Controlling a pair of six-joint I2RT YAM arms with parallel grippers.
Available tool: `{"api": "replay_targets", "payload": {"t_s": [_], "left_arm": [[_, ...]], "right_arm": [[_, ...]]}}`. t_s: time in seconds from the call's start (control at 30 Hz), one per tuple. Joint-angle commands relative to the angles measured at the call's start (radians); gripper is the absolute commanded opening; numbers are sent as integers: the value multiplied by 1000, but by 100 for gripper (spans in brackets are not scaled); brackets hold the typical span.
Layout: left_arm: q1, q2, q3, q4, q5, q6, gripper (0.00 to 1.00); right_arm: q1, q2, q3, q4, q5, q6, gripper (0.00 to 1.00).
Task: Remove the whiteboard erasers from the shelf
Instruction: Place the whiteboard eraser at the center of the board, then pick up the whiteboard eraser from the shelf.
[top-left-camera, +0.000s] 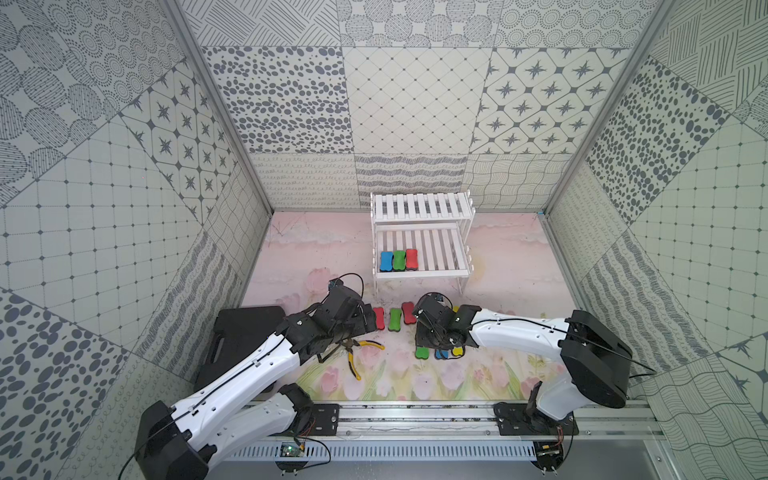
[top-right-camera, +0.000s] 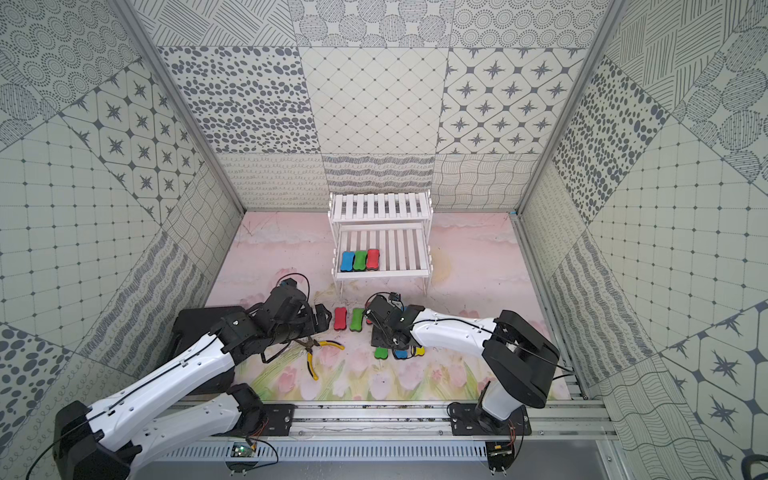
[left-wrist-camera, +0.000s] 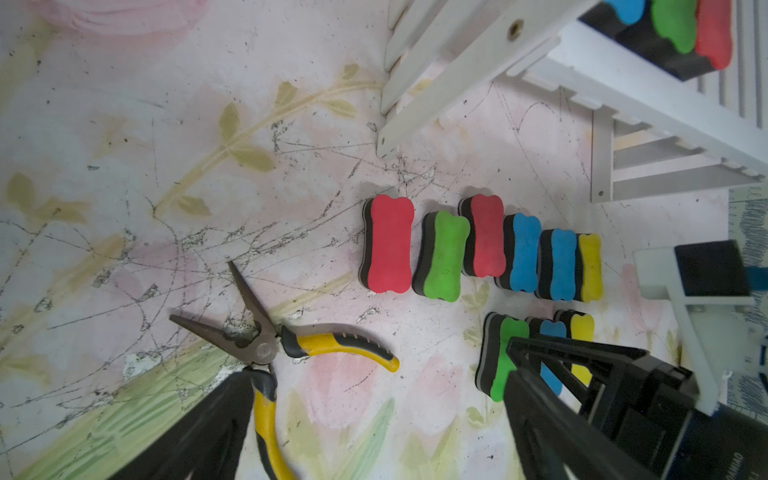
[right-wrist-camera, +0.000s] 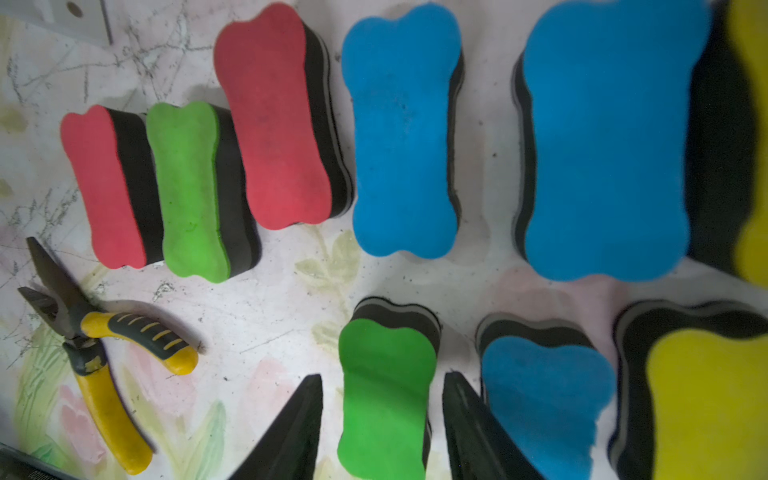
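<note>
Whiteboard erasers (left-wrist-camera: 482, 241): nine off, lying on counter (top-left-camera: 511, 266) before shelf (top-left-camera: 422, 273); three (blue, green, red) left on its lower tier. Right claw (right-wrist-camera: 382, 376): parted astride green eraser (right-wrist-camera: 386, 415), not gripping. Left claw (left-wrist-camera: 378, 365): wide, empty.

— What's lying on your flowered tabletop (top-left-camera: 498, 257)?
— You've got the white shelf (top-left-camera: 424, 274), nine loose erasers (left-wrist-camera: 390, 245) in two rows, yellow-handled pliers (left-wrist-camera: 332, 345) and a black case (top-left-camera: 245, 328).
— And your shelf?
— Its lower tier (top-left-camera: 444, 249) holds three erasers (top-left-camera: 399, 260): blue, green, red.
</note>
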Motion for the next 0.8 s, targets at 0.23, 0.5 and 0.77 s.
{"api": "replay_targets", "payload": {"t_s": [0.23, 0.5, 0.77], "left_arm": [[4, 21, 31, 77, 83, 25, 99], [-65, 199, 271, 103, 84, 144, 94], [-123, 429, 526, 148, 22, 248, 87]], "right_arm": [[-1, -253, -34, 30, 163, -132, 51], [-87, -461, -116, 29, 290, -211, 51], [-167, -613, -209, 8, 308, -173, 50]]}}
